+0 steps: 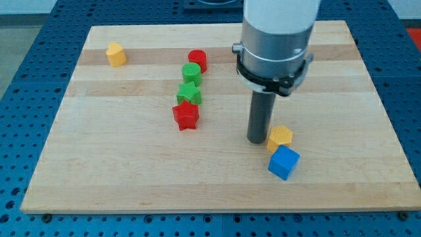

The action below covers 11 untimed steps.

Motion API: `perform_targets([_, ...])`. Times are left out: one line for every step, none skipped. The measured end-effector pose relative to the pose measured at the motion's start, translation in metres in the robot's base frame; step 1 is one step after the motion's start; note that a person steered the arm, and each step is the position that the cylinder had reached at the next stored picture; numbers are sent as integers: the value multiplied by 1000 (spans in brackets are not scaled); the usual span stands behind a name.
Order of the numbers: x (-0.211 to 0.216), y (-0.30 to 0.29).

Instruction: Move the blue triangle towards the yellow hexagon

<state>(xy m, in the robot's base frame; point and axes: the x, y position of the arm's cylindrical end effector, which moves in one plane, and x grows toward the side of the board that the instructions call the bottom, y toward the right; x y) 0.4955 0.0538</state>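
My tip [256, 140] rests on the board right of centre, directly left of a yellow hexagon-like block [281, 137] and touching or nearly touching it. A blue block [283, 162], which looks like a cube from here, lies just below that yellow block and touches it or nearly does. The blue block is below and to the right of my tip. A second yellow block [116, 54], roughly heart-shaped, sits far off at the view's top left.
A red cylinder [197, 60], a green cylinder [191, 73], a green star [189, 93] and a red star [186, 116] form a line left of my tip. The wooden board [99, 171] lies on a blue perforated table.
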Motion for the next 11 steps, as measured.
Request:
perform_targets([-64,-25])
perform_targets([-87,-31])
perform_targets([-103,-31])
perform_targets([-154,-31])
perform_targets([-182,-31])
perform_targets([-212,-1])
perform_targets([-217,3])
perform_targets([-216,9])
perform_targets([-165,25])
perform_targets([-154,27])
perform_targets([-129,36])
